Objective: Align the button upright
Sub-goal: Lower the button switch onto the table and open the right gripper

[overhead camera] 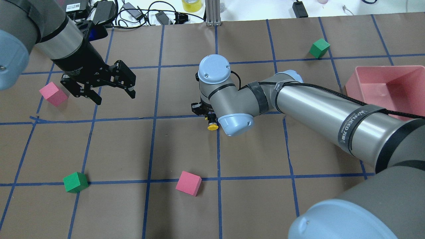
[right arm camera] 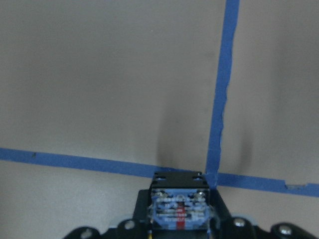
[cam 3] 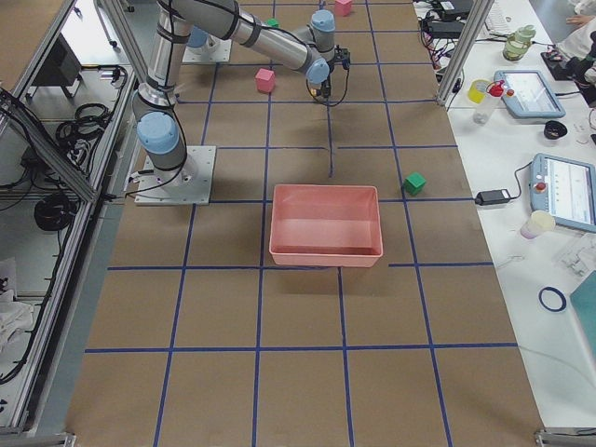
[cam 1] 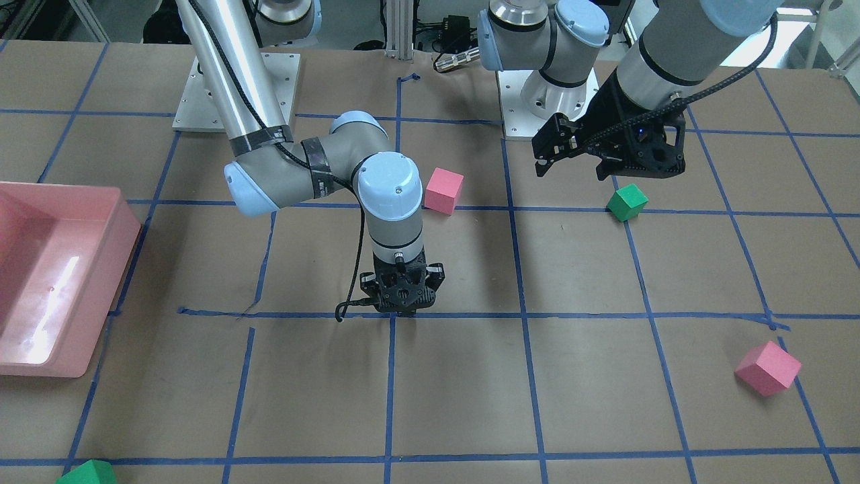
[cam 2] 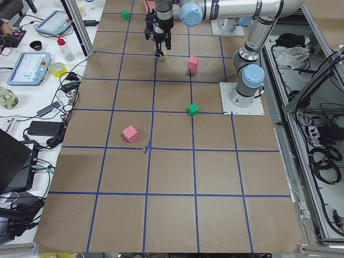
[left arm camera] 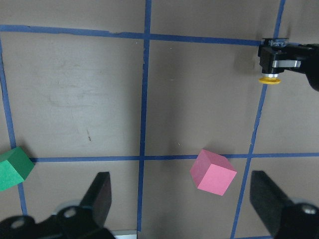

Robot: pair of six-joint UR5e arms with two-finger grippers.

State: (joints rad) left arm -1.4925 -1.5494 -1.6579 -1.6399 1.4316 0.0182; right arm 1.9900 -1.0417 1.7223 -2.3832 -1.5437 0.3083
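One pink bin point(cam 3: 326, 255), button point(overhead camera: 212, 126) clamped in right jaws

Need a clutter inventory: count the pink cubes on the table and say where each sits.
2. One pink cube sits by the left pincer, on the robot's left; the other pink cube sits centrally, closer to the robot. More could be hidden.

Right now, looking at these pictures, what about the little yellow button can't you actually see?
1. Overhead view: of the button only the yellow cap shows; the arm's wrist covers its body.
2. Front-facing view: the right pincer hides the button entirely.
3. Right wrist view: only its base block shows, not the cap.
4. Side views: button too small.
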